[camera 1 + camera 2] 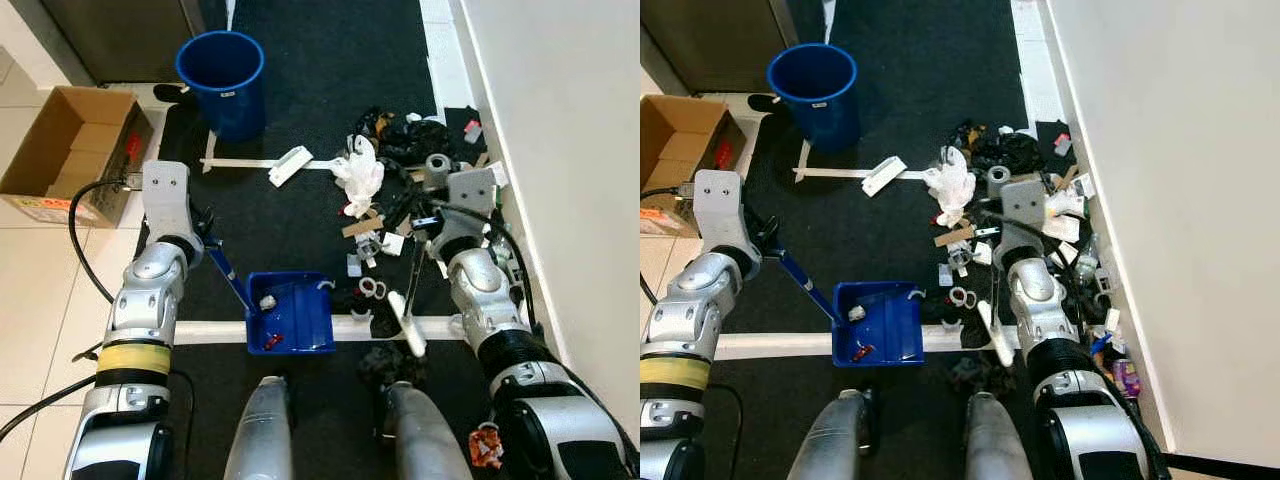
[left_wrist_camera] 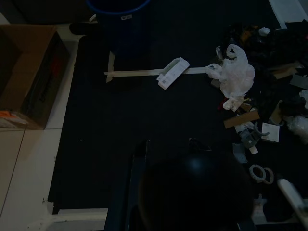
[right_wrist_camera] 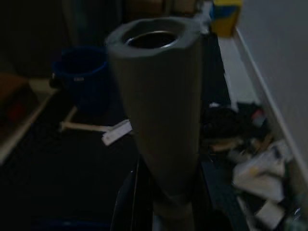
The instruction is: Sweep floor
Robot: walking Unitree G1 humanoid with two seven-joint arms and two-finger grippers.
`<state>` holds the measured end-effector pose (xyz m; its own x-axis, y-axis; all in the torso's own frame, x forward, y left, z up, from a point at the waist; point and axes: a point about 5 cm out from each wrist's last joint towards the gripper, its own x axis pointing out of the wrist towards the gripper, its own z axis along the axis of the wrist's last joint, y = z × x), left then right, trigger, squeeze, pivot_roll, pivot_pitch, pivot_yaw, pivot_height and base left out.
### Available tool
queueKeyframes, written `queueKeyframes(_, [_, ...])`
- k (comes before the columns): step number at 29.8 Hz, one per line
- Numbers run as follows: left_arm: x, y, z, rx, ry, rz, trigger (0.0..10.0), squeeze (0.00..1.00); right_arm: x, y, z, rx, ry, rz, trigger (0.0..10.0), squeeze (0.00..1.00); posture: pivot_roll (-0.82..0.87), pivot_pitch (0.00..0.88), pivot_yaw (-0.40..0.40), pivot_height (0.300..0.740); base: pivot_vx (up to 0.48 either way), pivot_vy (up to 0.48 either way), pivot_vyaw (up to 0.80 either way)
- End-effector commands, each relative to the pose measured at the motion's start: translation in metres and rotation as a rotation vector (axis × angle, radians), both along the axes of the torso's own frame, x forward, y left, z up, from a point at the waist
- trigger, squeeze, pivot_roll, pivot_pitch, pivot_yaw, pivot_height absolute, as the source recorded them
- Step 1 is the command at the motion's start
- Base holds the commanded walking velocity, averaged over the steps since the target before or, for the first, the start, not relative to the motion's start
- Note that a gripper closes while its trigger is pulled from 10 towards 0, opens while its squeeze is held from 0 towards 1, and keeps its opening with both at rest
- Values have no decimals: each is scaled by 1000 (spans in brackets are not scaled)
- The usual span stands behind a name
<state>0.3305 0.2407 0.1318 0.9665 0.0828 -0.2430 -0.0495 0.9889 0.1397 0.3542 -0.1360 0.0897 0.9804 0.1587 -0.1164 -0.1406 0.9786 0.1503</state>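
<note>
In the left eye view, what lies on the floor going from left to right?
Cardboard box → blue bucket → blue dustpan → white plastic bag → white wall.

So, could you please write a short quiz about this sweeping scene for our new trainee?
1. True or false: the blue dustpan already holds some debris.
2. Which side of the blue bucket is the cardboard box on, the robot's left or right?
3. Multiple choice: the litter pile lies mostly (a) inside the bucket, (b) on the dark mat near the white wall, (c) inside the box.

Key: 1 true; 2 left; 3 b.
</note>
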Motion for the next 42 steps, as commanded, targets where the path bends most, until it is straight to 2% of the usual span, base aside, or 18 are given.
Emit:
queueKeyframes(1, [-6,9,-6,53,34,48,10000,0,-5,4,-9,161,45,-13,10000,0,34,225,-18,740,0,0,0])
queueKeyframes(3, [-7,7,-7,49,41,29,10000,0,-3,7,-4,246,31,-16,10000,0,29,225,-16,740,0,0,0])
queueKeyframes(5, [-7,6,-8,46,45,19,10000,0,-2,9,-2,281,24,-17,10000,0,29,225,-16,740,0,0,0])
queueKeyframes(6, [-6,-2,-10,32,58,-34,10000,0,1,15,5,372,9,-16,10000,0,25,225,-15,740,0,0,0])
queueKeyframes(7, [-6,-6,-10,27,62,-60,10000,0,2,17,8,393,0,-15,10000,0,24,225,-14,740,0,0,0])
queueKeyframes(10, [-5,-13,-11,16,68,-96,10000,0,4,22,14,438,-13,-16,10000,0,22,226,-15,740,0,0,0])
queueKeyframes(18, [-3,-18,-10,11,67,-117,10000,0,6,31,22,499,-30,8,10000,0,22,227,-17,740,0,0,0])
queueKeyframes(23, [-4,-17,-10,11,69,-117,10000,0,8,29,30,517,-49,14,10000,0,22,228,-18,740,0,0,0])
queueKeyframes(26, [-5,-16,-10,12,69,-116,10000,0,12,22,41,488,-91,12,10000,0,22,228,-19,740,0,0,0])
queueKeyframes(31, [-7,-13,-9,17,67,-115,10000,0,20,-3,70,308,-225,2,10000,0,20,229,-19,740,0,0,0])
queueKeyframes(34, [-8,-10,-9,21,70,-109,10000,0,21,-14,81,255,-271,-13,10000,0,22,230,-18,740,0,0,0])
queueKeyframes(35, [-8,-10,-9,21,70,-109,10000,0,21,-14,81,255,-271,-13,10000,0,22,230,-18,740,0,0,0])
queueKeyframes(36, [-9,-9,-10,23,72,-107,10000,0,22,-21,86,197,-292,-30,10000,0,22,230,-18,740,0,0,0])
queueKeyframes(38, [-9,-9,-10,24,74,-106,10000,0,22,-24,87,171,-297,-40,10000,0,22,230,-18,740,0,0,0])
queueKeyframes(39, [-9,-9,-11,25,75,-106,10000,0,24,-32,84,103,-293,-93,10000,0,21,231,-17,740,0,0,0])
queueKeyframes(41, [-10,-10,-12,24,77,-107,10000,0,23,-33,77,39,-283,-100,10000,0,22,232,-15,740,0,0,0])
queueKeyframes(42, [-10,-10,-12,24,77,-107,10000,0,23,-33,77,39,-283,-100,10000,0,22,232,-15,740,0,0,0])
